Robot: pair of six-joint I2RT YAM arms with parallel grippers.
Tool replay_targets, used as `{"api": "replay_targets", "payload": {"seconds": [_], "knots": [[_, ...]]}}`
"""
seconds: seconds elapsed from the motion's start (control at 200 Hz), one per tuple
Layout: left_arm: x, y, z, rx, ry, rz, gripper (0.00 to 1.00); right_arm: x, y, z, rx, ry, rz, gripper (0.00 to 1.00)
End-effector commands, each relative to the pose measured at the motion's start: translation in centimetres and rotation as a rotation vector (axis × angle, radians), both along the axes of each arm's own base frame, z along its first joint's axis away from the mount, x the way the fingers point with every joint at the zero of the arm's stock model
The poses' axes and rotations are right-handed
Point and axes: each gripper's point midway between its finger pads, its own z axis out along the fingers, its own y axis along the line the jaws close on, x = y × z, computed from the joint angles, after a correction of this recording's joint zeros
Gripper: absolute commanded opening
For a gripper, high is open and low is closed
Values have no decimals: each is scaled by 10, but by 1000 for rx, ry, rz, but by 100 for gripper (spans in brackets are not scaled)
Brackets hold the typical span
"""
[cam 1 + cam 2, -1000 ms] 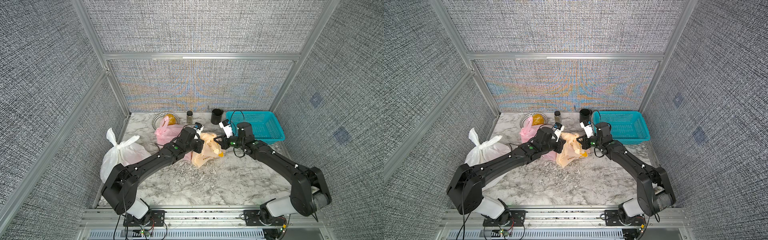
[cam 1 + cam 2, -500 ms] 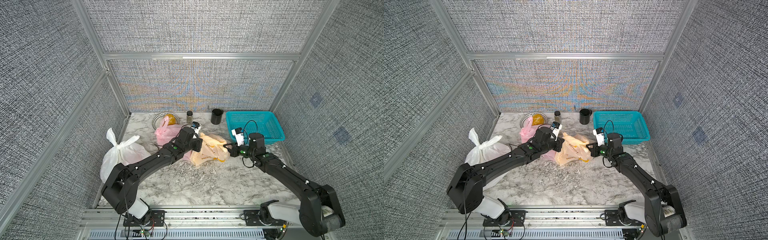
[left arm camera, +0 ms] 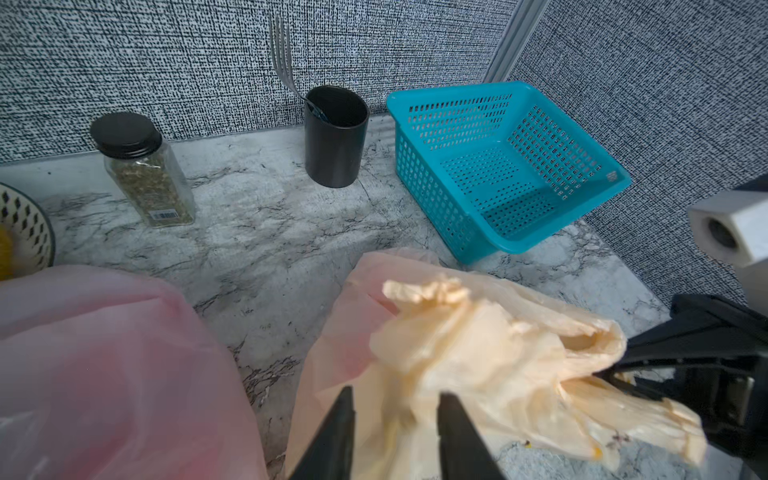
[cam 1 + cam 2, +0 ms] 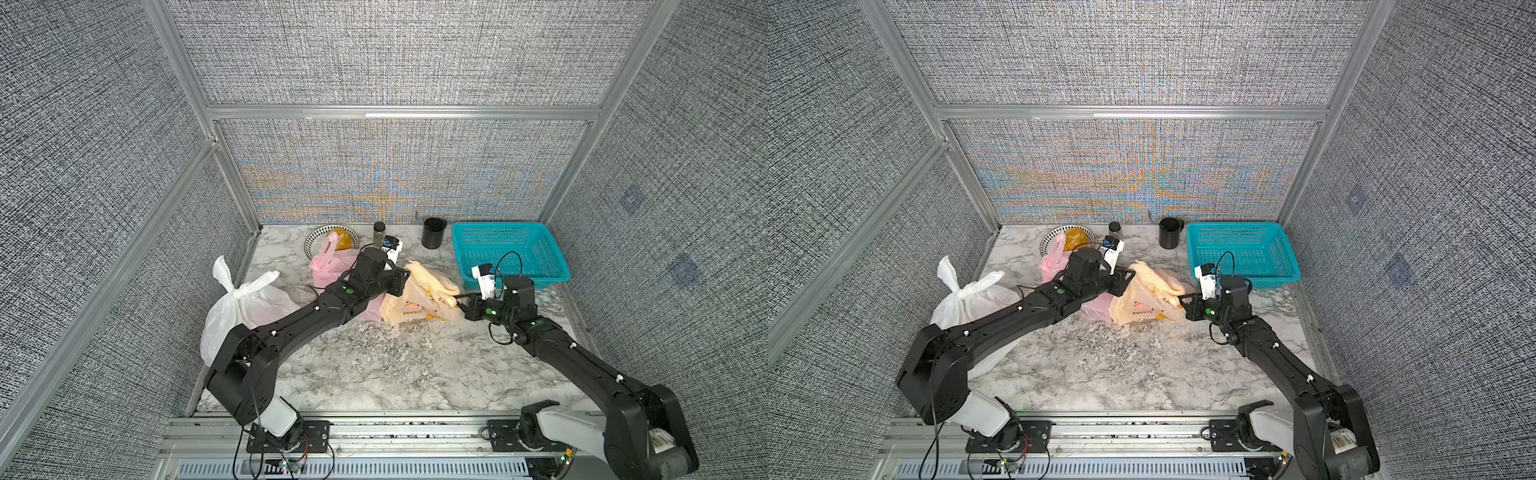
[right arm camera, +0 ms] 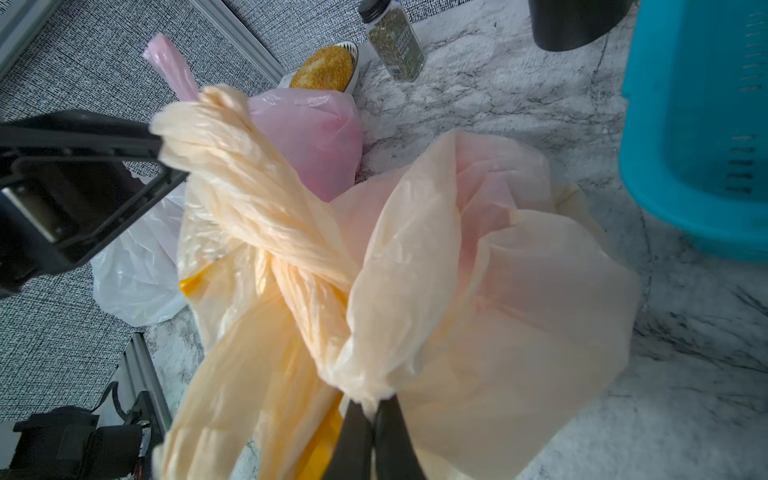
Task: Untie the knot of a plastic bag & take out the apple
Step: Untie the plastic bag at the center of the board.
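My right pincer (image 5: 371,405) is clamped on a gathered fold of the yellow plastic bag (image 4: 419,297). The bag lies on the marble tabletop (image 4: 374,365) between my arms, beside a pink bag (image 4: 332,266). My left pincer (image 3: 397,395) stands apart at the opposite handle. With that side unanchored, a pull may drag the bag or tear its film rather than loosen the knot (image 5: 307,257). Only the right wrist view shows those twisted handles crossing. The apple appears only as a faint reddish patch through the yellow bag's film.

top views: high front, looking down | wrist views: close, both share yellow bag (image 3: 478,353)
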Motion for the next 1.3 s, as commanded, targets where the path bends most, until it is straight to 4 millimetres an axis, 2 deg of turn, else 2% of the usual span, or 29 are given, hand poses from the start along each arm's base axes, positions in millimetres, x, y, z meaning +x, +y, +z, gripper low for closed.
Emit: {"api": "replay_targets", "payload": {"seconds": [0.0,0.1,0.19,0.3,0.45,0.621,0.886,1.121,1.296], "knots": [[-15,5,5,34,-5,-51,52,2,3,5,-7,-7,21,0],[-24,14,12,80,-6,-58,54,4,5,8,-18,-14,34,0],[-28,12,17,142,-15,-101,55,4,7,7,-39,-17,52,0],[-27,-1,15,261,-22,-180,59,3,10,6,-65,-18,76,0],[-21,-23,20,342,-58,-258,59,2,11,8,-82,-29,91,0],[-22,-35,8,477,-57,-358,59,2,12,8,-99,-29,110,0],[-31,-55,-14,537,-15,-470,58,3,15,7,-95,-26,126,0],[-34,-63,-29,572,5,-504,46,1,15,8,-97,-26,135,0],[-34,-65,-36,618,4,-518,24,0,15,8,-96,-26,134,0]]}}
